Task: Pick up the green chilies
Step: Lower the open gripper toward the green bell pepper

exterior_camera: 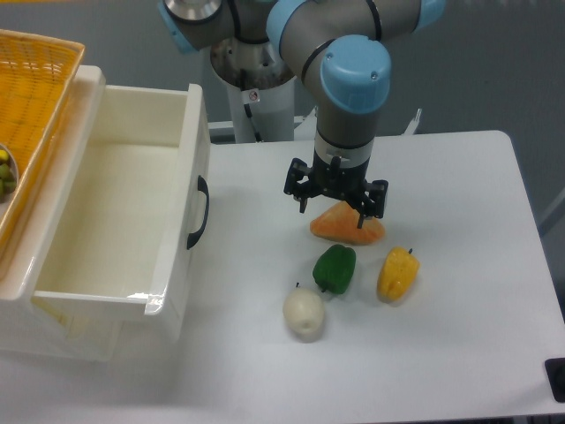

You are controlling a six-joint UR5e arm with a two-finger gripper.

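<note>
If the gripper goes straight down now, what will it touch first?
Probably the green pepper: the gripper hangs high over it, not over the orange wedge. Depth is hard to judge from one view.

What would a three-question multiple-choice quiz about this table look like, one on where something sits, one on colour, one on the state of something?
1. The green chilies lie:
A. inside the drawer
B. between the white onion and the yellow pepper
C. in the basket

2. The piece behind the green chilies is:
A. orange
B. blue
C. black

3. The white drawer is:
A. closed
B. missing
C. pulled open

Answers: 1 B, it lies on the table with those two either side. 2 A, the orange piece lies behind the green chilies. 3 C, its bare inside shows.
</note>
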